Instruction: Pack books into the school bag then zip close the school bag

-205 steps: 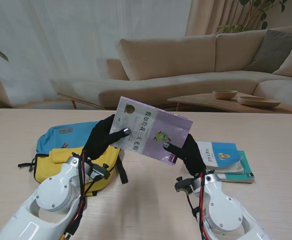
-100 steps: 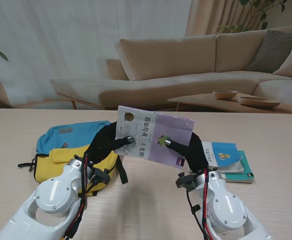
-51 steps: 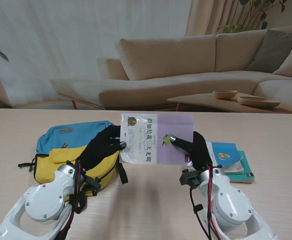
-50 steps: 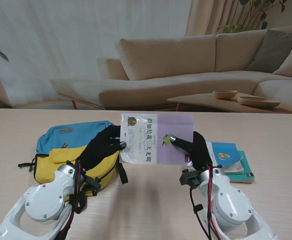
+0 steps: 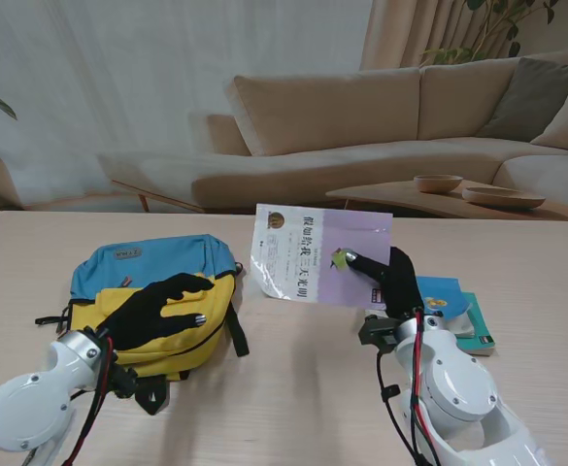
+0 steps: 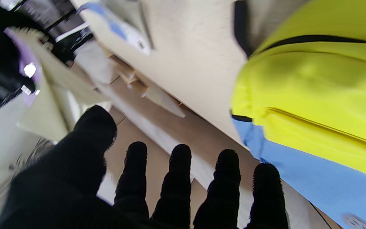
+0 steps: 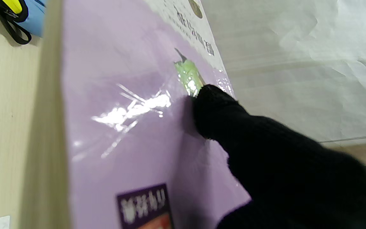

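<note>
A lilac and white book (image 5: pixel 320 255) is held upright over the table's middle by my right hand (image 5: pixel 390 278), whose thumb (image 7: pixel 221 111) presses on its cover (image 7: pixel 119 133). The blue and yellow school bag (image 5: pixel 152 277) lies on the table at the left; whether its zip is open I cannot tell. My left hand (image 5: pixel 159 309) hovers over the bag's yellow front, fingers (image 6: pixel 179 178) spread and holding nothing. The wrist view shows the yellow and blue fabric (image 6: pixel 313 105) close by.
Two more books (image 5: pixel 444 309) lie stacked on the table at the right, just beyond my right hand. A black strap (image 5: pixel 235 330) trails from the bag toward the table's middle. A sofa and a low table with bowls stand beyond the table's far edge.
My left hand let go of the book and drew back left over the bag. The right hand alone carries the book, now shifted slightly right and farther from me.
</note>
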